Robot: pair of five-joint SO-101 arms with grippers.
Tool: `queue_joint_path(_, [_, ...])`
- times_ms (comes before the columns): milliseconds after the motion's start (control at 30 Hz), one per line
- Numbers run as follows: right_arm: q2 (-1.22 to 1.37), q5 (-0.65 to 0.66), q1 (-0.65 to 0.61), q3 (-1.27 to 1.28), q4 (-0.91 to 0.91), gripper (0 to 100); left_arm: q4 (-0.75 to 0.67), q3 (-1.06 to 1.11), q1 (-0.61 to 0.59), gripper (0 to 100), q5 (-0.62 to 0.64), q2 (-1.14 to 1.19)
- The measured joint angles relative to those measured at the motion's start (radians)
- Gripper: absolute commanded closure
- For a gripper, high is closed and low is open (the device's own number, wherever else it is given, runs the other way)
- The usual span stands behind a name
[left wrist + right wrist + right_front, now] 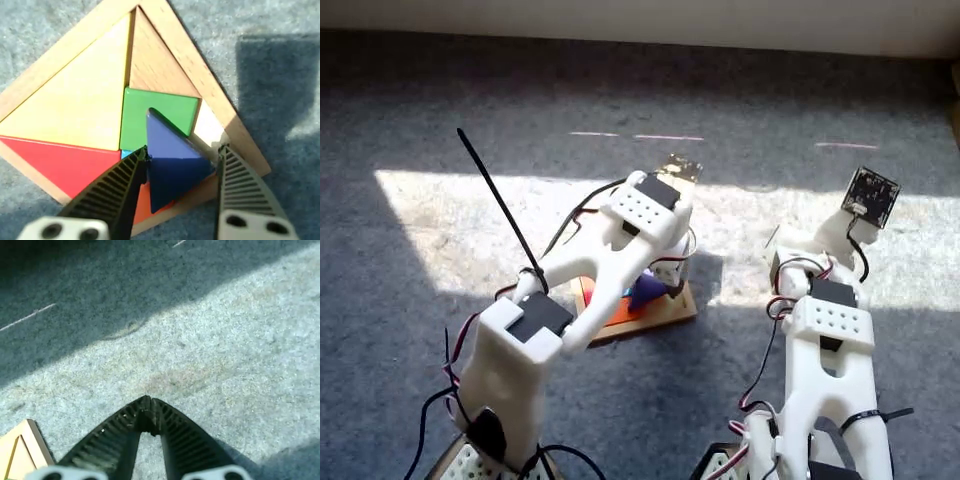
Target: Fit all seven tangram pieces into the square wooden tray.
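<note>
Most of the job looked done. High view: your left arm hung over the wooden tray (672, 312) on the carpet (440, 120), with the other arm well apart. Left wrist view: yellow triangle (80, 100), red triangle (65, 162), green square (150, 112) and orange piece (142, 205) lay flat in the tray. Your left gripper (182, 155) was letting go of the blue triangle (172, 165), tilted over the green square and not seated, pale gap (207, 127) beside it. Right wrist view: your right gripper (150, 417) had fingers pressed together, empty, over carpet.
</note>
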Motion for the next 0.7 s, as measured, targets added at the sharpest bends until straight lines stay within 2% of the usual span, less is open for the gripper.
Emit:
queue_joint_path(567, [0.0, 0.0, 0.0, 0.0, 0.0, 98.5, 0.037, 0.012, 0.017, 76, 0.002, -0.158])
queue_joint_path(700, [0.0, 0.0, 0.0, 0.0, 0.0, 98.5, 0.077, 0.017, -0.025, 76, 0.002, -0.203])
